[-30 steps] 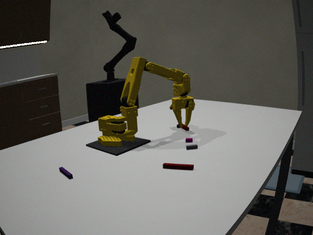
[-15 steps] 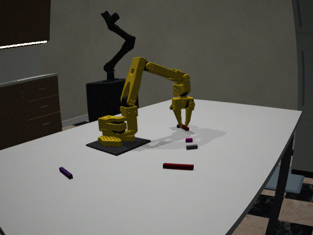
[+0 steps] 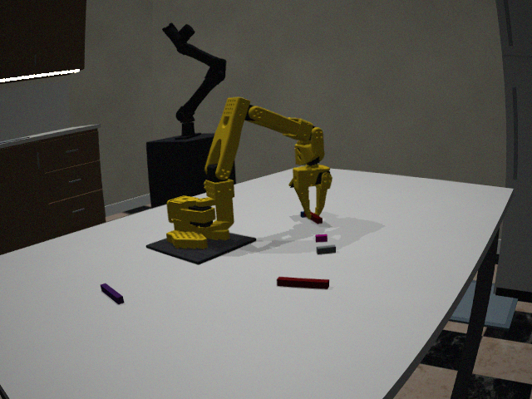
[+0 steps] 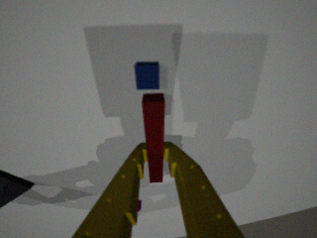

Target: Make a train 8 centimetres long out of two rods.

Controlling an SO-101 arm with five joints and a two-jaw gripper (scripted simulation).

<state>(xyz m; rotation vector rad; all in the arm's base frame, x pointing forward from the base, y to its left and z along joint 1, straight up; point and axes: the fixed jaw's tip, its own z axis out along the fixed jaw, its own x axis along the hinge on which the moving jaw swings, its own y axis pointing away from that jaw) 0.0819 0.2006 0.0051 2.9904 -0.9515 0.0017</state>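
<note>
Pincer [image 4: 156,164]: clamped on a red rod [image 4: 154,134], low over the desk [image 3: 386,240]. Blue rod [image 4: 147,75] just beyond its far end, small gap between.

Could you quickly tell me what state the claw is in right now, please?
Claw: closed on a red rod, its far end close to the blue rod.
</note>
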